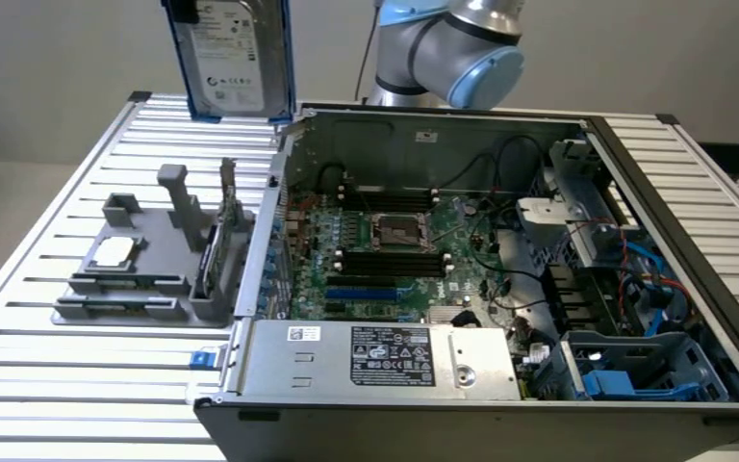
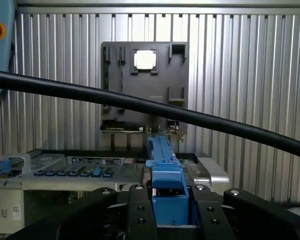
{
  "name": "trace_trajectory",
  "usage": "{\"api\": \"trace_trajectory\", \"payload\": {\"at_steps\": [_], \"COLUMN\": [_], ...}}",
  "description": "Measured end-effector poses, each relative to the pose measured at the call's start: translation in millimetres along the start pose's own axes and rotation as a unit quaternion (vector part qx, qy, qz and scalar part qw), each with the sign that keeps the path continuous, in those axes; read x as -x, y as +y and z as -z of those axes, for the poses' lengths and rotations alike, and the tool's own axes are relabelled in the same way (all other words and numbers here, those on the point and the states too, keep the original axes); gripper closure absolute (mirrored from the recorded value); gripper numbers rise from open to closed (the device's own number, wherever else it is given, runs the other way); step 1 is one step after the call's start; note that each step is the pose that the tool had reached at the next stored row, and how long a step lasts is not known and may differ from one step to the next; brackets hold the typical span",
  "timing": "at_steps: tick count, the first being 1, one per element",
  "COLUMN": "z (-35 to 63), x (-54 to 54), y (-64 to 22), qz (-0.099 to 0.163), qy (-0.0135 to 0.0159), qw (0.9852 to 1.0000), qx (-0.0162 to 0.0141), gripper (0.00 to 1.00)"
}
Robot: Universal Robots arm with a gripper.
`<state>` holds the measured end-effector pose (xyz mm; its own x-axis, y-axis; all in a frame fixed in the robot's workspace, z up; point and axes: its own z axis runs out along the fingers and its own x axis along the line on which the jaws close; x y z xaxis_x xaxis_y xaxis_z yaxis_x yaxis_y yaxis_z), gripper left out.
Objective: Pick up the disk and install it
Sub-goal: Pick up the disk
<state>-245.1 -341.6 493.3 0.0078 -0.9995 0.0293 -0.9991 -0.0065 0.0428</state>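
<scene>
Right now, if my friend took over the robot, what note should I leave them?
Claw: shut on the disk, gripping its blue edge.
Disk: upright, up in the air, at the exterior view's left of the open case, above the table.
Done: disk picked up.
Left: installing it; it is not in the case yet.

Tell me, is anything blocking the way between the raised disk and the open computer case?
Nothing visible does. The gripper holds the disk upright in the air beside the case, which lies open with no cover on it.
</scene>
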Motion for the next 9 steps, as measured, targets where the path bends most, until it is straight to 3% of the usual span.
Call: {"api": "trace_trajectory", "payload": {"at_steps": [9], "z": [4.2], "x": [-16.5], "y": [-38.1], "qz": [0.000], "qy": [0.0005], "qw": [1.0000], "qx": [0.0091], "gripper": [0.67]}}
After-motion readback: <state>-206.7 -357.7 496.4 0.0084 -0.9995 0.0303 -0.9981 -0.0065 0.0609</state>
